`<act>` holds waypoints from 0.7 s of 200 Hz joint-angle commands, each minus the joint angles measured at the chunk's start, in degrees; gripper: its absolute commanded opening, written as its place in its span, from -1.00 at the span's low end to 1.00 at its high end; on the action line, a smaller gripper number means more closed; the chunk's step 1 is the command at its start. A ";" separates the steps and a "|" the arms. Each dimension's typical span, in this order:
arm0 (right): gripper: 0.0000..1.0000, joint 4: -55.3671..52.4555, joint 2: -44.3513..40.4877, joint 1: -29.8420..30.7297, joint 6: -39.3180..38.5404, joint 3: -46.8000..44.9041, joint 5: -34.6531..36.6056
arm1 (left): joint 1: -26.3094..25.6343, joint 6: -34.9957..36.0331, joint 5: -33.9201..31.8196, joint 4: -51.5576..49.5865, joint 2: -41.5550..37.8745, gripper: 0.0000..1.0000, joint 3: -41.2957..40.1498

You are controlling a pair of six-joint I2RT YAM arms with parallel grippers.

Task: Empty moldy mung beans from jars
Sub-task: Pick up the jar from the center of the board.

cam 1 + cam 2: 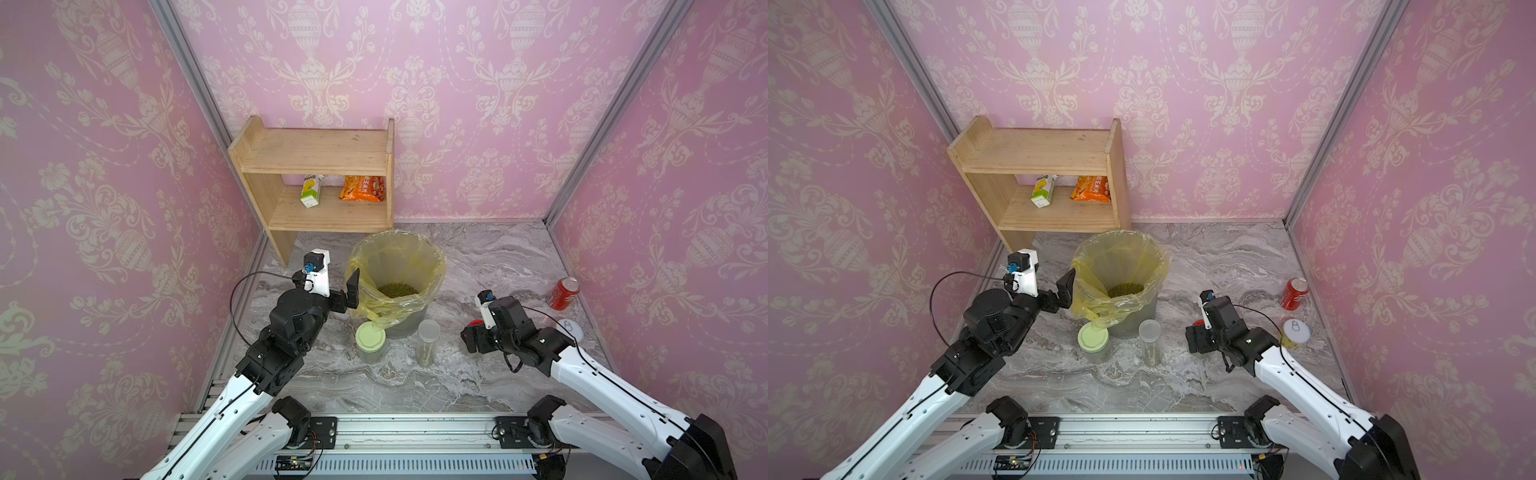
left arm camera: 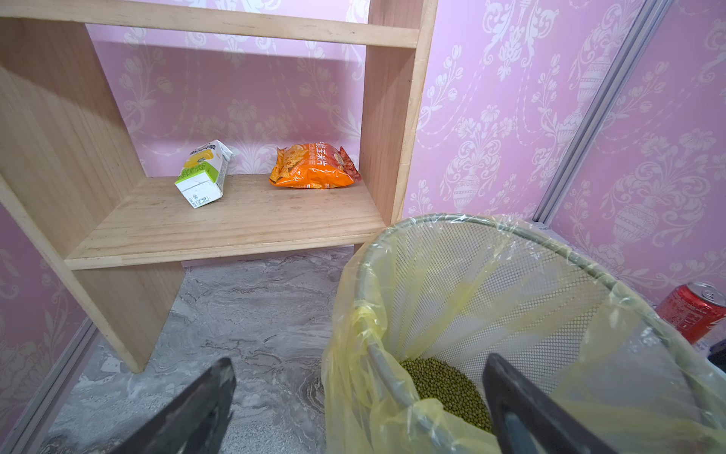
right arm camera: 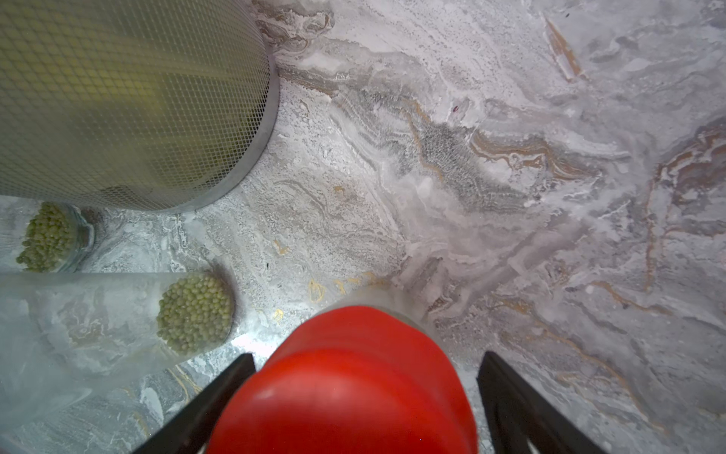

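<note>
Grey marbled worktop (image 1: 490, 257), pink damask walls (image 1: 478, 104), wooden shelf (image 1: 316, 151) upper centre. Mung beans (image 1: 397, 289) lie in the yellow-lined bin (image 1: 395, 236), mid-frame, with the pale-green-lidded jar (image 1: 370, 337) and tall jar (image 1: 428, 332) just below. Left fingers (image 2: 196, 412) gape wide at its rim. Right fingers (image 3: 510, 405) straddle the red-lidded jar (image 3: 353, 373); not clamped.

The marble tabletop (image 1: 478, 257) holds shelf (image 1: 316, 149), bin (image 1: 409, 324), two jars (image 1: 370, 337), seemingly the red jar (image 3: 345, 385), soda can (image 1: 564, 293), tin (image 1: 1296, 332).

Walls: pink damask wallpaper (image 1: 498, 104), aluminium corner posts (image 1: 198, 79). Floor (image 1: 498, 266): grey marble pattern. Furniture: two-tier wooden shelf (image 1: 316, 151), far left corner.
</note>
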 commanded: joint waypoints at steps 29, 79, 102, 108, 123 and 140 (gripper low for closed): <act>0.70 -1.46 -0.74 0.54 2.70 0.64 2.12 | -0.50 -0.89 0.75 -1.15 0.03 0.98 0.11; 0.29 -1.99 1.77 0.84 3.04 1.44 2.27 | -0.51 -0.88 1.02 -1.17 0.03 0.99 -0.06; 0.20 -1.46 0.68 0.81 4.41 1.36 2.96 | -0.53 -0.89 1.45 -1.08 0.12 0.98 -0.08; 0.17 -1.62 0.38 0.81 4.89 1.86 3.10 | -0.49 -0.82 1.59 -1.06 0.16 0.98 0.03; 0.15 -2.40 -0.32 0.81 6.04 3.29 3.69 | -0.53 -0.80 2.29 -0.84 0.34 0.98 0.19; 0.13 -3.98 -0.49 0.81 6.80 5.98 4.04 | -0.53 -0.45 3.64 0.10 0.52 0.98 0.05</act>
